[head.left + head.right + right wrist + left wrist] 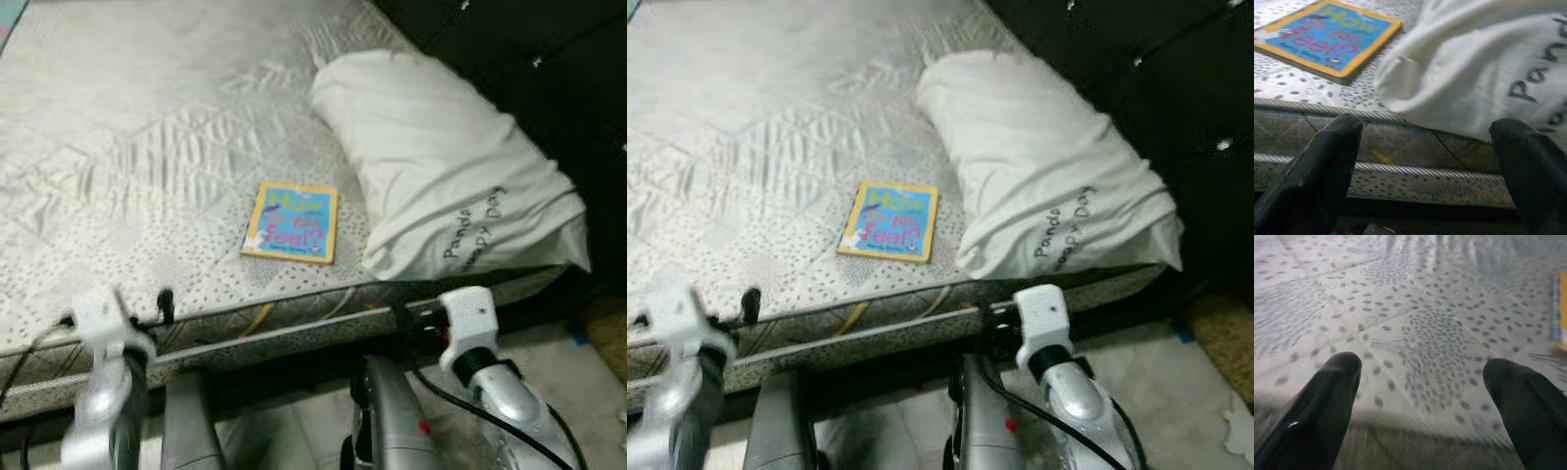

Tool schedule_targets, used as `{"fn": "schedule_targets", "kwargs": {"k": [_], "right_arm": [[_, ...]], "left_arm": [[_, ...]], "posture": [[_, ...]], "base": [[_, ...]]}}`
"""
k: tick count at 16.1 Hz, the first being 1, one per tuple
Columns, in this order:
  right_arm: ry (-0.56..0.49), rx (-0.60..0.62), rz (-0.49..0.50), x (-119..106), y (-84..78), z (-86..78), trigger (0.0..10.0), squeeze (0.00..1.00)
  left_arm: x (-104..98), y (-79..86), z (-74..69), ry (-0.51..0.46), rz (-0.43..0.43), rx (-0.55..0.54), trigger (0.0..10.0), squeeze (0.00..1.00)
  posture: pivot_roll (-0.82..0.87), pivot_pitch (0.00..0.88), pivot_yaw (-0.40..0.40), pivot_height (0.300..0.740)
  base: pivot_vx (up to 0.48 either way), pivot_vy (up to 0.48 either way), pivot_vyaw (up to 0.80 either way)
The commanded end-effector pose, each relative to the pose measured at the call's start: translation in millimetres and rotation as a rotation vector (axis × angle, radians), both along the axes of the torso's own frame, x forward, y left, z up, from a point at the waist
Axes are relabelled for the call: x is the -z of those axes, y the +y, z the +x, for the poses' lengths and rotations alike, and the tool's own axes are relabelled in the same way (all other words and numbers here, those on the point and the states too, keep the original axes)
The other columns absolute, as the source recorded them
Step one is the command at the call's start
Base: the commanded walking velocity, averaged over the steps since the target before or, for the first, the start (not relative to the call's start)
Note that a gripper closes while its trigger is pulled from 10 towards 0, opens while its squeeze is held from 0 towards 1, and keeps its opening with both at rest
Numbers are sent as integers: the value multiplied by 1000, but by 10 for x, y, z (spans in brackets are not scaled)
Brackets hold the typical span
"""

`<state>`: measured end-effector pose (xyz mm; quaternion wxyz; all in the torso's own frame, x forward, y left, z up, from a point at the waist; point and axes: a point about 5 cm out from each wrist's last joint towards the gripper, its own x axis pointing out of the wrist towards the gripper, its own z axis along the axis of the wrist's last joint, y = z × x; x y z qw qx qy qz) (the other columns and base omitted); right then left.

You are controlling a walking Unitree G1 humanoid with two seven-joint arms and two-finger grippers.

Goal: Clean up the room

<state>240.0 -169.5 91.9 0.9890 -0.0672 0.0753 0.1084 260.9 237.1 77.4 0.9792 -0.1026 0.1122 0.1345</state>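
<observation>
Lying flat near the front edge of a bare, pale grey quilted mattress [147,147] with a dotted pattern is a thin square children's book [291,222] with a yellow border and a blue cover that reads "How do you feel?". Just to the book's right, a bulky white fabric pillow [441,166] printed with dark lettering rests on the same mattress, its near end reaching the mattress edge.

Both silver arms are held low in front of the mattress side. The right gripper [1435,166] points at the mattress edge, its 2 black fingers spread wide with nothing between them; the book lies beyond and to the left of it, apart from it. The left gripper [1422,396] is likewise spread and empty over the mattress surface, with the book well off to its right.
</observation>
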Motion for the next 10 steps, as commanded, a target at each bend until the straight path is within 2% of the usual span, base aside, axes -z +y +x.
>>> {"fn": "schedule_targets", "kwargs": {"k": [1,2,3,4,5,7,8,10], "right_arm": [[4,41,6,-40,-69,-56,10000,0],[4,50,0,-48,-91,-80,10000,0],[11,70,-7,-58,-136,-122,10000,0],[17,80,-8,-63,-154,-142,10000,0],[27,101,-7,-76,-177,-191,10000,0],[31,109,-11,-97,-173,-225,10000,0],[34,113,-12,-96,-180,-239,10000,0],[41,126,-17,-108,-218,-297,10000,0]], "left_arm": [[19,9,70,3,-20,29,10000,0],[-11,32,169,-7,-9,44,10000,0],[-63,62,335,-11,11,64,10000,0],[-85,72,406,-11,16,71,10000,0],[-108,39,651,20,-4,102,10000,0],[-97,-29,794,64,-30,121,10000,0],[-88,-34,814,80,-38,110,10000,0],[-90,54,852,96,-49,48,10000,0]], "posture": [[-136,211,-49,530],[-145,213,-46,530],[-155,216,-42,530],[-157,216,-41,530],[-178,221,-34,530],[-194,224,-28,530],[-201,226,-26,530],[-219,227,-23,530]], "base": [[0,0,0],[0,0,0],[0,0,0],[0,0,0],[0,0,0],[0,0,0],[0,0,0],[0,0,0]]}}
